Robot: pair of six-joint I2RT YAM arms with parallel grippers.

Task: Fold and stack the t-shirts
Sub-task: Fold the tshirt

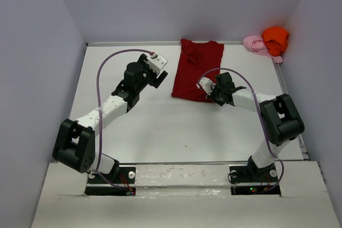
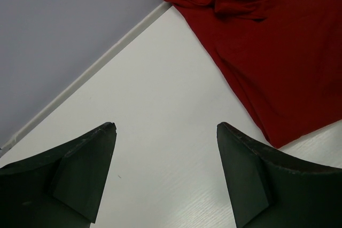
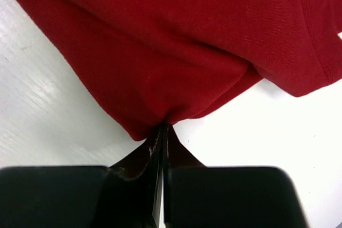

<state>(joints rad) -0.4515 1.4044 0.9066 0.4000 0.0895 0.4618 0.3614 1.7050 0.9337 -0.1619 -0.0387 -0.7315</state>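
Note:
The dark red t-shirt [image 1: 195, 68] lies partly folded at the back middle of the table. My right gripper [image 1: 209, 90] is shut on its near right corner, the cloth [image 3: 160, 52] bunched at the fingertips [image 3: 164, 127]. My left gripper [image 1: 160, 76] hangs open and empty over bare table just left of the shirt, whose left edge shows in the left wrist view [image 2: 278, 41], beyond the open gripper [image 2: 166, 127]. The bright orange t-shirt [image 1: 275, 37] sits crumpled on the pale pink t-shirt [image 1: 256, 45] in the far right corner.
Grey walls close in the white table [image 1: 160, 126] on the left, back and right. The back wall's base [image 2: 80, 78] runs close ahead of my left gripper.

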